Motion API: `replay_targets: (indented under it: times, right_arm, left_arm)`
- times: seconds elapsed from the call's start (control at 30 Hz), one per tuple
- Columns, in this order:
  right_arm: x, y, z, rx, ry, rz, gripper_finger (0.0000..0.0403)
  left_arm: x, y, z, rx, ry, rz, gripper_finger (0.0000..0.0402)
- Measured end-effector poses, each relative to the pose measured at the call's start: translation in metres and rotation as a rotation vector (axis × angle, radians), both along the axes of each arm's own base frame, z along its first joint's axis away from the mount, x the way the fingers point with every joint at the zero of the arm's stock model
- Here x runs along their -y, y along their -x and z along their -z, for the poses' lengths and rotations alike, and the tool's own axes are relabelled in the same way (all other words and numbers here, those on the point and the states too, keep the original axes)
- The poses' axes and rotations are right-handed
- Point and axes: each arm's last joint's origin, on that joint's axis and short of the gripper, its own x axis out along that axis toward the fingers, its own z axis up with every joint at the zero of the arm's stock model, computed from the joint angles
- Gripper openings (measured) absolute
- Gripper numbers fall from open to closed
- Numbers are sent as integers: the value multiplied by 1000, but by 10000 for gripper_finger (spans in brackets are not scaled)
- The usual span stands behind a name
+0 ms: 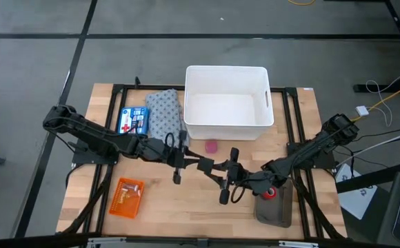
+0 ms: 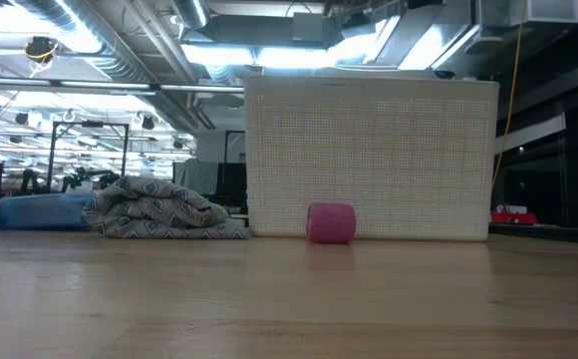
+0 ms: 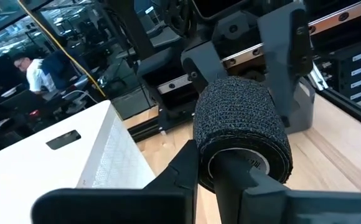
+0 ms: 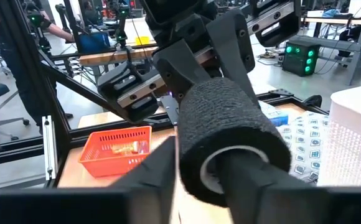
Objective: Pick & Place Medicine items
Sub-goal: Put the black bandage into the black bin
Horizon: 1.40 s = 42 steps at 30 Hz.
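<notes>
Inside the orange basket (image 4: 115,149) lies a tiny amber vial (image 4: 123,147).

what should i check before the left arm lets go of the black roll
1. left gripper shut on the black roll: ok
2. right gripper at the black roll's other end: ok
3. right gripper's hold firm enough to take it alone: cannot tell
4. black roll held up off the table: ok
5. white bin open and empty: ok
6. blue box in the bin: not ok, it lies beside the grey cloth
</notes>
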Motion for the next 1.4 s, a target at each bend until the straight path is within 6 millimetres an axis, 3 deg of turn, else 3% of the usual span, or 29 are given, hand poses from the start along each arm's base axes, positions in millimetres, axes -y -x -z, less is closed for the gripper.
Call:
replay_targets:
  times: [0.1, 0.17, 0.37, 0.57, 0.93, 1.17, 1.4]
  right_arm:
    - [0, 0, 0, 0, -2, -11, 38]
    - [0, -1, 0, -1, -4, -18, 16]
    - [0, 0, 1, -11, 4, -14, 40]
    - [0, 7, 4, -60, 53, 71, 15]
    - [-15, 61, -16, -84, 45, 171, 19]
    - [-16, 88, -20, -101, -117, 138, 20]
    - [1, 104, -10, -304, -477, 119, 20]
  left_arm:
    - [0, 0, 0, -2, 1, 4, 45]
    - [0, 0, 1, -5, 0, 2, 57]
    - [0, 0, 3, -33, -15, 1, 86]
    - [0, 11, 2, -86, -57, -33, 125]
    - [0, 27, 11, -230, -44, -122, 157]
    - [-5, 32, 48, -292, -17, -155, 157]
    - [-7, 38, 75, -266, 11, -157, 157]
